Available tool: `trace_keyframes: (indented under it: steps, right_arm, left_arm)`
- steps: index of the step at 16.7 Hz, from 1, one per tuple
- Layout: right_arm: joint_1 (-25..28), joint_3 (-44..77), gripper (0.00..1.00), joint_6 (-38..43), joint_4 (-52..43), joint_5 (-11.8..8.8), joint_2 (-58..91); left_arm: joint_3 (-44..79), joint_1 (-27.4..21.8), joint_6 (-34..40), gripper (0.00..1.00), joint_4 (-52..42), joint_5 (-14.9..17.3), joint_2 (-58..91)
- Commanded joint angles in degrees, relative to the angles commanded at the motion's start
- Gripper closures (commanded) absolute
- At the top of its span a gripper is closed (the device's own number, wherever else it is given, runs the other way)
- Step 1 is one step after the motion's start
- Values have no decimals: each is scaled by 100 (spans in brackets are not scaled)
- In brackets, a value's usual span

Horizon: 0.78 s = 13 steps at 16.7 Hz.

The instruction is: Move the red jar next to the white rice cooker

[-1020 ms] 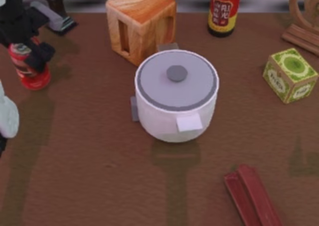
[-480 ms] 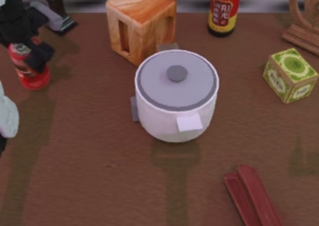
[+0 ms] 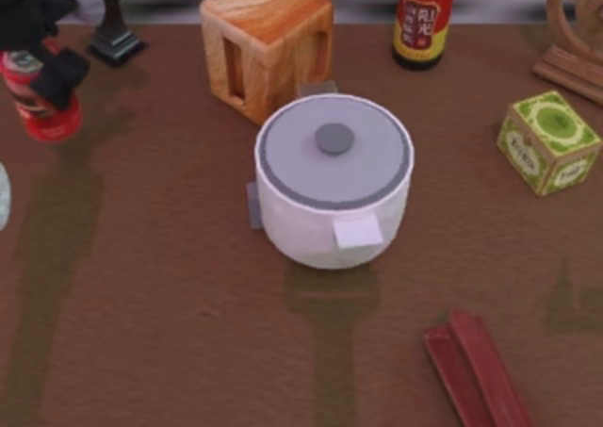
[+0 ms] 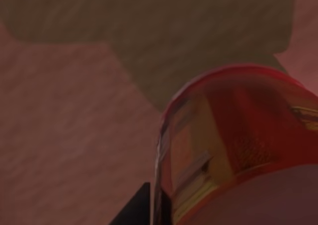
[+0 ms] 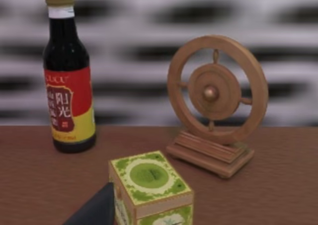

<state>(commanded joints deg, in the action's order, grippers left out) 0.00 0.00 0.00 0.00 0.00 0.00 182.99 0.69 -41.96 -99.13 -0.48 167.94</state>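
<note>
The red jar (image 3: 40, 102) hangs above the table at the far left, near the back edge. My left gripper (image 3: 36, 55) is shut on it, black fingers (image 3: 60, 76) clamped on either side just under the grey lid. In the left wrist view the red jar (image 4: 238, 135) fills the lower right of the picture, its red and yellow label close up, over its own shadow on the brown table. The white rice cooker (image 3: 334, 180) stands in the middle of the table, well to the right of the jar. My right arm is parked outside the top view.
A wooden cube (image 3: 267, 42) stands just behind the cooker. Along the back are a black stand (image 3: 111, 17), a dark bottle (image 3: 424, 20) and a wooden wheel (image 3: 575, 41). A green box (image 3: 549, 141) sits at the right, a red block (image 3: 476, 370) near the front.
My left gripper has risen with the red jar, which has shifted toward the back-left corner in the top view. The black stand behind it now shows more fully.
</note>
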Motion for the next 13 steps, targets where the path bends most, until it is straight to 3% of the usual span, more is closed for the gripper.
trace_keyframes:
  steps: [13]
  right_arm:
    - [0, 0, 0, 0, 0, 0, 0]
  left_arm:
    - [-6050, 99, -21, 100, 1840, -51, -3803]
